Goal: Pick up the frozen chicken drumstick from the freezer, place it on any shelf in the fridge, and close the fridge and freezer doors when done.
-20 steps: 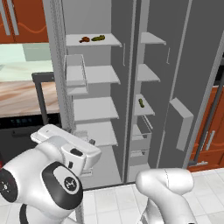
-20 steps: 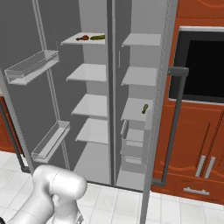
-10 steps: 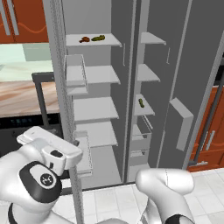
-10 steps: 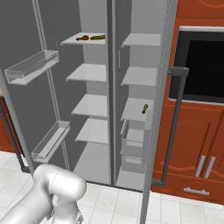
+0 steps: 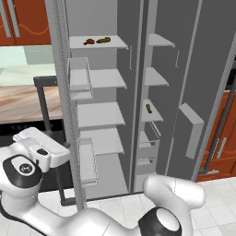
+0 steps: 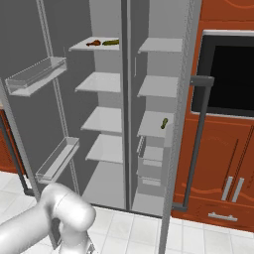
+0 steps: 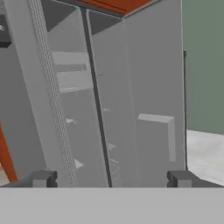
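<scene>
- Both doors of the side-by-side unit stand wide open, the fridge door (image 6: 34, 114) swung out to the left and the freezer door (image 6: 181, 124) to the right.
- And there is the frozen chicken drumstick (image 5: 89, 41), lying on the top shelf (image 5: 115, 44) of the fridge (image 5: 103, 115), the wider compartment on the left.
- Just to its right on that same shelf lies a dark green pickle-like item (image 5: 103, 40), close beside it.
- A second green pickle-like item (image 6: 164, 122) rests on a middle shelf of the freezer (image 6: 158, 99).
- Gripper (image 7: 111, 178) faces the open unit with nothing between its tips; the jaws stand wide apart.
- Red-brown cabinets (image 6: 225, 168) flank the unit on the right.
</scene>
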{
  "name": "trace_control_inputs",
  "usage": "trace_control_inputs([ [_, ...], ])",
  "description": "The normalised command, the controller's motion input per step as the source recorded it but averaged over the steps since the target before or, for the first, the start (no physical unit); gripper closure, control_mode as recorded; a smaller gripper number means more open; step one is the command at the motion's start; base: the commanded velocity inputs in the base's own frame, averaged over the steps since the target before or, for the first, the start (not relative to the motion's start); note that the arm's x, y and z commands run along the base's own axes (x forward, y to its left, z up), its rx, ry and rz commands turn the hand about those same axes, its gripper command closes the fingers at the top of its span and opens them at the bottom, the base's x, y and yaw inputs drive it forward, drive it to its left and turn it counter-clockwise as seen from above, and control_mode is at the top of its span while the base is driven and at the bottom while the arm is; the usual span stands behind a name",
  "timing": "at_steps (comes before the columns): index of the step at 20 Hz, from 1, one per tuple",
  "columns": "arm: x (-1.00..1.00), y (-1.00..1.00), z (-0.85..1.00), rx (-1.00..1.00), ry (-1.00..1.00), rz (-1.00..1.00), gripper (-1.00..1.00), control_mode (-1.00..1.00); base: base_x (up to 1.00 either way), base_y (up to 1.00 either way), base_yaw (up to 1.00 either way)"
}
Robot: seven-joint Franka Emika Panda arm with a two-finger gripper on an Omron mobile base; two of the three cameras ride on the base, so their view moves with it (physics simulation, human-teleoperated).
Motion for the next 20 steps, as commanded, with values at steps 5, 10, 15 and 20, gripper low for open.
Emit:
trace_control_inputs([
  [5,0.64,0.43,-0.19,-0.01,0.01,-0.11,-1.00,-1.00,0.00,0.00,0.00],
  [10,0.61,0.37,-0.23,-0.03,0.00,-0.09,-1.00,-1.00,0.00,0.00,0.00],
  [15,0.48,0.03,-0.30,-0.03,0.00,-0.06,-1.00,-1.00,0.00,0.00,0.00],
  [20,0.62,0.20,-0.17,-0.02,0.00,-0.10,-1.00,-1.00,0.00,0.00,0.00],
])
